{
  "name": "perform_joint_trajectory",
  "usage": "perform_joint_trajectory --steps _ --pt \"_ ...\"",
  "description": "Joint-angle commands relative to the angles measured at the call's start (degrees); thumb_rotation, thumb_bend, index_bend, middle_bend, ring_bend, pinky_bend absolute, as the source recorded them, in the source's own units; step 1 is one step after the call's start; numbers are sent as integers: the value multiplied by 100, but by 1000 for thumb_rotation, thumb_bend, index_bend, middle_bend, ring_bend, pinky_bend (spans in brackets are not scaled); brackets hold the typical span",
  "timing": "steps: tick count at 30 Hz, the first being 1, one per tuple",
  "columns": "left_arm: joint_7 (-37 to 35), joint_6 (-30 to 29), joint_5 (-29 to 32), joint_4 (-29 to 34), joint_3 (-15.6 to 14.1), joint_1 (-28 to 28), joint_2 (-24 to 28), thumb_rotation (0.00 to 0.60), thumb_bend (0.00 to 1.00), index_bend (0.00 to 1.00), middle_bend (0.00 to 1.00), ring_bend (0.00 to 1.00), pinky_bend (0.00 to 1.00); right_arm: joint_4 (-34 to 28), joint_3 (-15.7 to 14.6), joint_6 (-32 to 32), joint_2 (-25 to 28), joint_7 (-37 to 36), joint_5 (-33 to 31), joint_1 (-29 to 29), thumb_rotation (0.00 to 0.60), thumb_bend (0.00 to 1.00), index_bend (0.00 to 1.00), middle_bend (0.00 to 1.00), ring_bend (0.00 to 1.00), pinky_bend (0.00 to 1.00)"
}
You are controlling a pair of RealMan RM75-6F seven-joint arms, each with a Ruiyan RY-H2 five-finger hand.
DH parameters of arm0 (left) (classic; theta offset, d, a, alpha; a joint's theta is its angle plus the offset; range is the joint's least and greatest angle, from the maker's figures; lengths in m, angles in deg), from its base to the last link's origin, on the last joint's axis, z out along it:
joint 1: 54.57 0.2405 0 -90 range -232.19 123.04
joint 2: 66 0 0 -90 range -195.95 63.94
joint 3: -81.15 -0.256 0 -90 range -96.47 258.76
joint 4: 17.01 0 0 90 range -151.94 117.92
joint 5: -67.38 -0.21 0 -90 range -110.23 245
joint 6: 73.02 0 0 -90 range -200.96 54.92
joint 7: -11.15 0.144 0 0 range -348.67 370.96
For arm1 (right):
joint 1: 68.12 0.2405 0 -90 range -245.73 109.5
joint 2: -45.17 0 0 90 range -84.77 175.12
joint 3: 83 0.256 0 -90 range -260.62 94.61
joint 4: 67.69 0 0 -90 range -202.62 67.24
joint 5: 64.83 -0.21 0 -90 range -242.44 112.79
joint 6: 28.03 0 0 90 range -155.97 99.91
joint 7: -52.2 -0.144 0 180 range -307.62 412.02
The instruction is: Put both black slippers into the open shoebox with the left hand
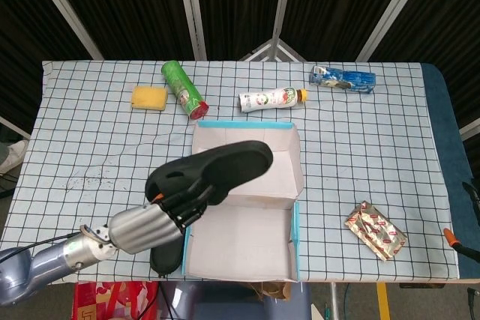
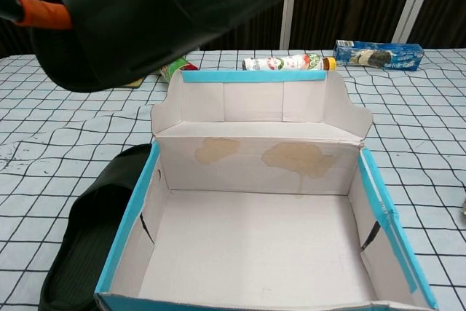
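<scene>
- I have the left hand [image 1: 176, 211] gripping one black slipper [image 1: 214, 170] by its toe end, lifted off the tabletop [image 1: 90, 140] so its heel reaches over the shoebox [image 1: 244, 241] at frame centre.
- I carry it high to pass over the box's left wall; in the chest view it fills the upper left.
- The second slipper [image 2: 91, 242] lies flat against the box's left wall, lower left, close for the next pick.
- My right hand is visible at the right edge of the head view.
</scene>
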Motion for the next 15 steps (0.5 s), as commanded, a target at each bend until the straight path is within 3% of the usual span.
perform_joint_trajectory --steps 1,8,15 --pt "348 530 -222 -102 26 -422 -242 600 304 432 442 29 21 17 2 17 -1 -33 -7 6 600 311 62 19 0 0" --pt "446 1035 -182 -319 22 -849 -685 600 305 432 443 29 21 47 15 5 6 -109 -28 -5 600 311 62 19 0 0" --pt "457 1264 -174 -707 -247 -1039 -1042 600 306 432 446 29 21 83 17 21 2 -165 -35 -3 600 311 62 20 0 0"
